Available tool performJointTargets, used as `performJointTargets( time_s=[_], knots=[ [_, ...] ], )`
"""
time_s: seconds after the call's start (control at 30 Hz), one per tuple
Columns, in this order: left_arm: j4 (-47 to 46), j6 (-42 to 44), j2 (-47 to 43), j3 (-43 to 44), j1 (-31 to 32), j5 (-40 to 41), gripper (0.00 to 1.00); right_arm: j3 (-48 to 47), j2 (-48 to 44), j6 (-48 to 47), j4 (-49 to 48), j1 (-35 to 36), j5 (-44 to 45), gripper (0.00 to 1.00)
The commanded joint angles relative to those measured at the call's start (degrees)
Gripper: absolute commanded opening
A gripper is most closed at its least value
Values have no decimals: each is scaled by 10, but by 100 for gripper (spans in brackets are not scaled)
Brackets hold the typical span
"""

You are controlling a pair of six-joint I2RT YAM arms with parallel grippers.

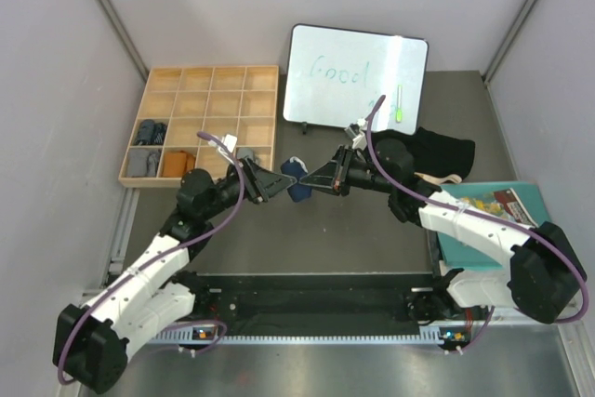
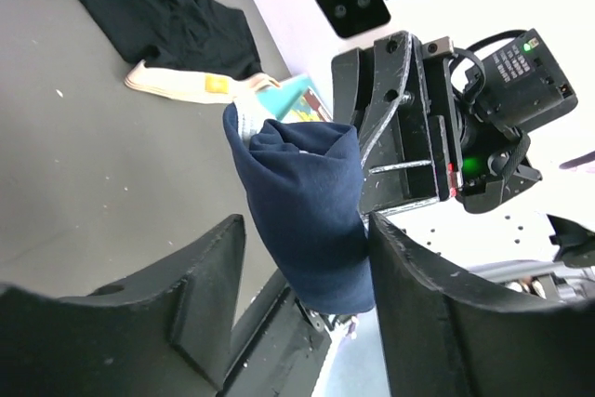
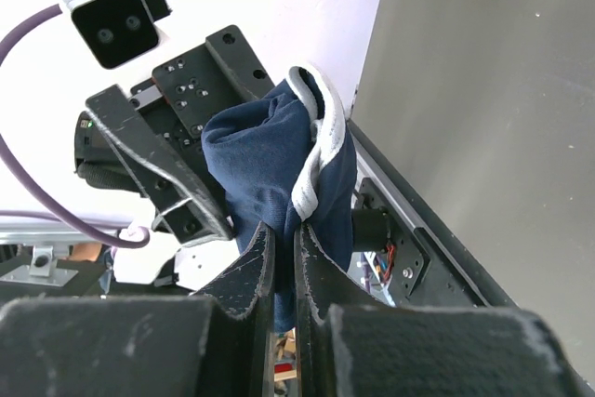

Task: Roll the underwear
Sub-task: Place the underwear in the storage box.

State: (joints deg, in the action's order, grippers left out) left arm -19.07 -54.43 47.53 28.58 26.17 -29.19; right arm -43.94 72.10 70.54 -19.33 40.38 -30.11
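The navy underwear [image 1: 296,179] with white trim hangs as a rolled bundle in mid-air between the two arms. My right gripper [image 1: 314,178] is shut on it; in the right wrist view the jaws [image 3: 284,230] pinch the navy cloth [image 3: 265,151] tight. My left gripper [image 1: 277,181] faces it from the left. In the left wrist view its fingers [image 2: 305,226] stand open on both sides of the bundle [image 2: 307,202], the right one touching it and the left one apart. The black underwear [image 1: 442,150] with a beige waistband lies flat on the table behind the right arm [image 2: 177,20].
A wooden compartment tray [image 1: 200,81] stands at the back left, with rolled grey cloth [image 1: 149,131] and an orange-brown item [image 1: 175,164] in its left cells. A whiteboard [image 1: 358,76] with a green marker [image 1: 398,102] lies behind. A teal book [image 1: 488,230] lies at the right.
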Motion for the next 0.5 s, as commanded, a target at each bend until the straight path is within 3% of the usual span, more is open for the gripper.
performJointTargets(
  time_s=[0.0, 0.33, 0.43, 0.47],
  knots=[
    [-69, -14, 20, 0, -2, -33, 57, -14, 2, 1, -39, 4, -8, 0],
    [-83, -6, 57, 5, -2, -42, 38, -25, 10, -21, -24, 12, -14, 0],
    [-85, -4, 87, 10, -2, -60, 20, -27, 10, -32, -4, 12, -9, 0],
    [-78, 5, 94, 13, -2, -69, 10, -28, 9, -45, 5, 11, -3, 0]
  ],
)
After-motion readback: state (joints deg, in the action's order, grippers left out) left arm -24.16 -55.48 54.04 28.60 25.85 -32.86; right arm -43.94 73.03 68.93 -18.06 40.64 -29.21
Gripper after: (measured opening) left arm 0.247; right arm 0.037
